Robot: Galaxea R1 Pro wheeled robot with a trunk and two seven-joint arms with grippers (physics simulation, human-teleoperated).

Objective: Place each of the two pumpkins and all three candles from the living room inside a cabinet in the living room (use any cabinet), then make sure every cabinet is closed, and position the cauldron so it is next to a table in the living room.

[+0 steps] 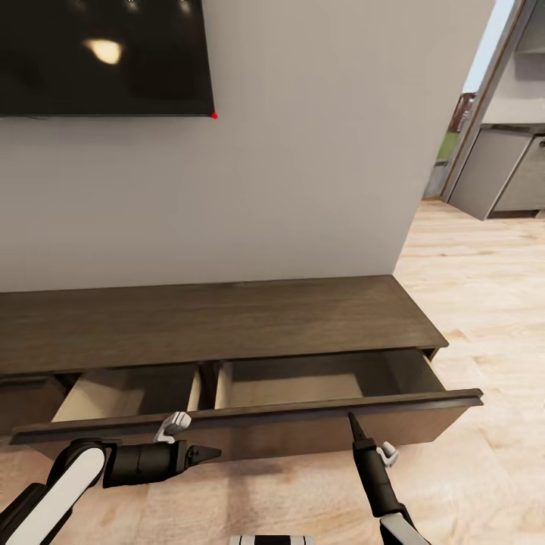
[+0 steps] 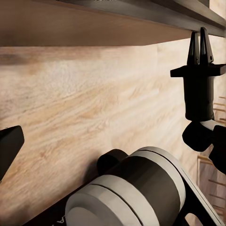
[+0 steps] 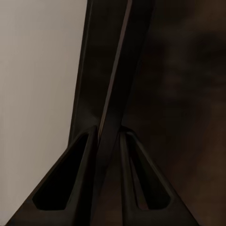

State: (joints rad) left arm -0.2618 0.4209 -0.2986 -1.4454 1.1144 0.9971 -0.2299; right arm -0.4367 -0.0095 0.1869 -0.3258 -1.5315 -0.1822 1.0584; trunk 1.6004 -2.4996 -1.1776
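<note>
So the cabinet [image 1: 227, 322] runs along the base of the wall, long dark brown top, and its right end stops just short of where the wall ends and the wood floor [image 1: 484, 303] opens out toward the next room. Its long drawer front [image 1: 250, 428] is pulled out, and you can look down into two pale beige compartments split by a thin divider; both look bare as far as I can see. The right gripper [image 1: 353, 421] points up at the top edge of that pulled-out front, right of the middle. In the right wrist view the two fingers [image 3: 70, 188] sit on either side of the thin dark panel edge, jaws clenched on the drawer front with basically no gap left. The left gripper [image 1: 210, 454] is lower, in front of the drawer face on the left part, pointing sideways toward the right arm, and its fingers are spread wide open, holding nothing. The left wrist view catches the right gripper [image 2: 199, 44] reaching up to the underside edge of the front, with plain floor behind it. Plenty of free floor to the right of the cabinet's end. A dark TV [image 1: 102, 57] hangs on the wall above.
</note>
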